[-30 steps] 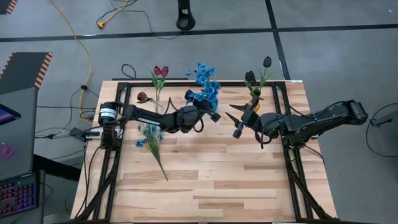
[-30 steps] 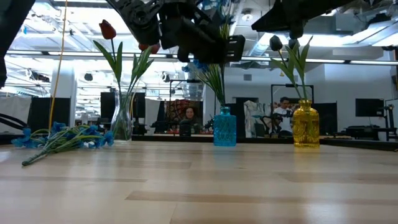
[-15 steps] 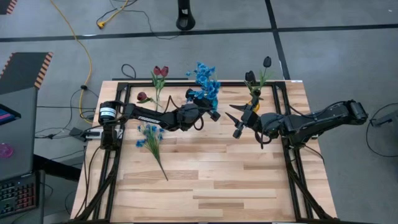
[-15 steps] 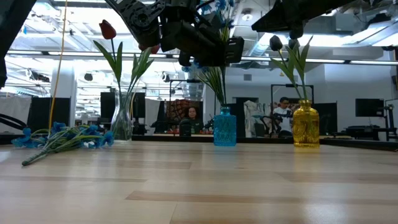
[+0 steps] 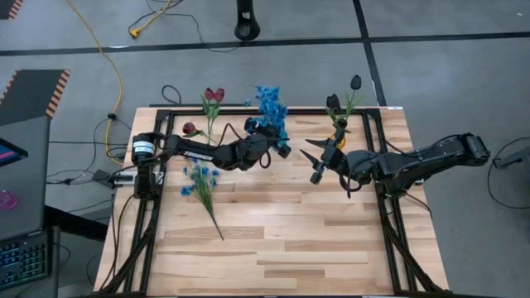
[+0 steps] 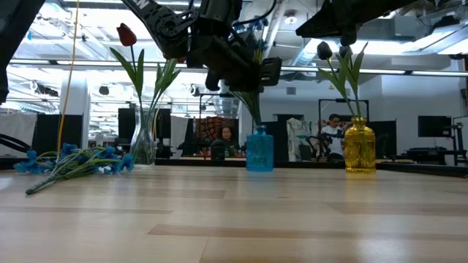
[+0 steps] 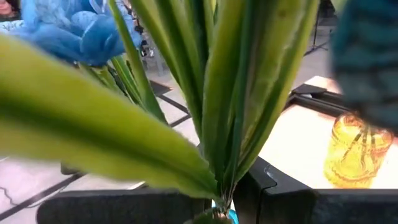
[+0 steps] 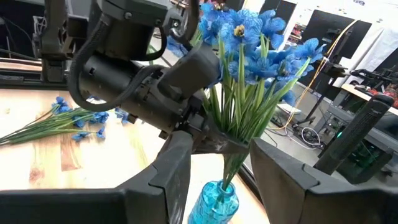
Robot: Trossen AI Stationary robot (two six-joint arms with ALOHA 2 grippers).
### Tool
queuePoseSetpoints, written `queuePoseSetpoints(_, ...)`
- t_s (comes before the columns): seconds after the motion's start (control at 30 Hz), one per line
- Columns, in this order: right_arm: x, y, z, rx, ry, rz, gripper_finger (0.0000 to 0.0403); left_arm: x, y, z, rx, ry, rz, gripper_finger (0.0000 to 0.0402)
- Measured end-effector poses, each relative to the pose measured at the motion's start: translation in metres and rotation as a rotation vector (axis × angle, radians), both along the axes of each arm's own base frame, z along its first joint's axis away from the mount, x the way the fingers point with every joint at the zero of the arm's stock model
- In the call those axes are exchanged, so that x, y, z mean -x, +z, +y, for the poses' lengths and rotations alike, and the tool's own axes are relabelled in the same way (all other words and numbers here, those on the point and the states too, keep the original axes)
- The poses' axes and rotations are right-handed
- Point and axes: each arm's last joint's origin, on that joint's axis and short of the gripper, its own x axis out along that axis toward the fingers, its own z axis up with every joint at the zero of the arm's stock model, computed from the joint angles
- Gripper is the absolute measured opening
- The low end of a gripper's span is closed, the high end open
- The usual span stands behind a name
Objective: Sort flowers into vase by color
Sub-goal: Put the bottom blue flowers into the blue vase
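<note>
Both left jaws pinch the blue flowers (image 8: 249, 37) above the blue vase (image 6: 259, 150); right jaws spread, empty.

Green stems (image 7: 236, 93) fill the left wrist view, held in the left gripper.

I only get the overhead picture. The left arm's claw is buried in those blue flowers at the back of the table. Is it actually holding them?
Observer: Yes. The right wrist view shows the left gripper clamped on the stems of the blue flowers, just above a blue vase.
Visitor: Are the stems inside it?
Observer: They run down into its neck, and the low view shows it standing on the table.
Visitor: What about the other vases?
Observer: A clear vase holds a red tulip, and a yellow vase holds near-black tulips.
</note>
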Motion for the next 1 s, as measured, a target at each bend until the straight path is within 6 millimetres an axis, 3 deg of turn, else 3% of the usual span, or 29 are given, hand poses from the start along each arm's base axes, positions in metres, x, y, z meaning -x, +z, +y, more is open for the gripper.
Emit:
queuePoseSetpoints(0.27,0.0,0.0,0.0,0.0,0.0,0.0,0.0191,0.0,-0.003,0.01,0.043,-0.101,0.013,0.0027)
queuePoseSetpoints(0.47,0.0,0.0,0.0,0.001,0.0,0.001,0.0191,0.004,-0.009,0.019,0.105,-0.077,0.025,0.0037)
queuePoseSetpoints(1.0,0.0,0.0,0.0,0.002,0.0,0.002,0.0191,0.004,-0.011,0.021,0.134,-0.14,0.04,0.0176)
